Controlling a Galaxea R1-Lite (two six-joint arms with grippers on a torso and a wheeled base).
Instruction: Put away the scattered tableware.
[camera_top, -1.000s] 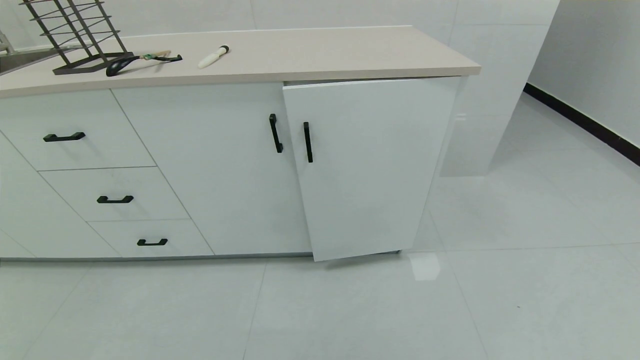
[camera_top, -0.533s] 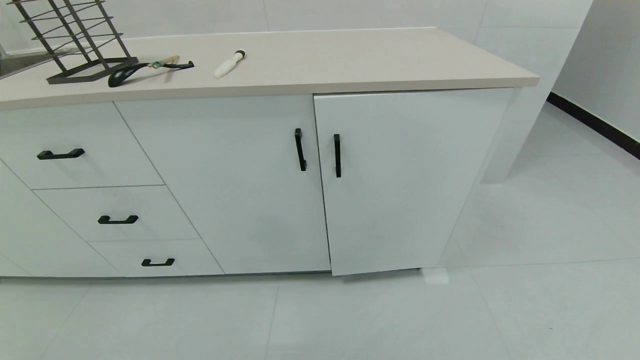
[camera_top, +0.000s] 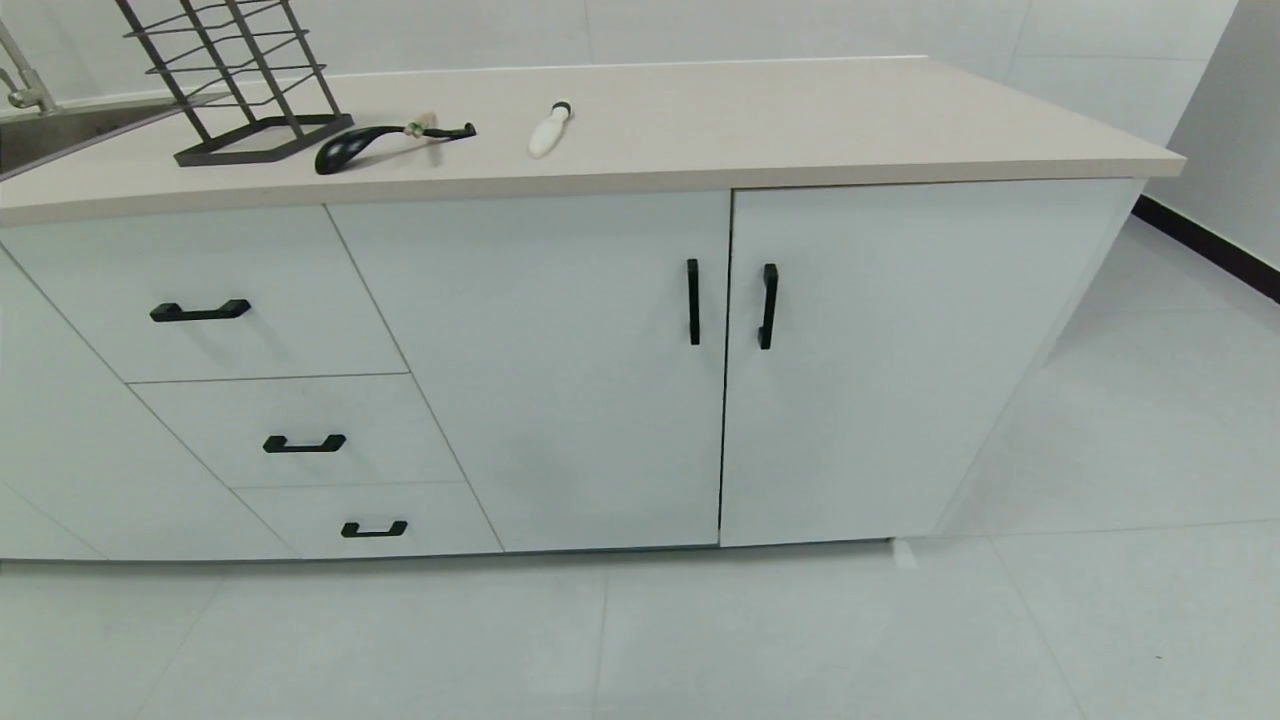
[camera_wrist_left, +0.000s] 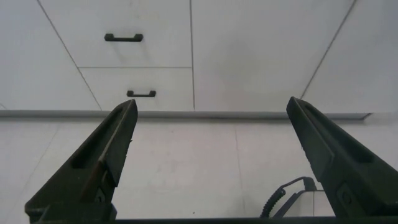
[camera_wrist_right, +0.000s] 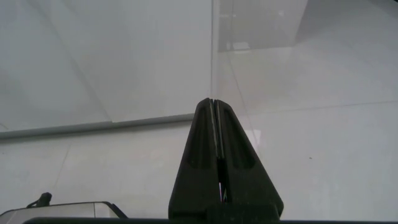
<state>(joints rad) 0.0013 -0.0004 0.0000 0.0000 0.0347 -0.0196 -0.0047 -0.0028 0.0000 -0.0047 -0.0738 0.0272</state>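
Black spoon (camera_top: 345, 150), white tool (camera_top: 547, 133) on counter (camera_top: 800, 110).

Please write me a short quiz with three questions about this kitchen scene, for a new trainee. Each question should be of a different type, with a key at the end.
1. True or false: the black spoon lies on the countertop, next to the wire rack.
2. The left tool is: A) open and empty, B) shut on a knife, C) shut with nothing in it.
3. How many drawers are beside the two cabinet doors?

Key: 1 true; 2 A; 3 three.
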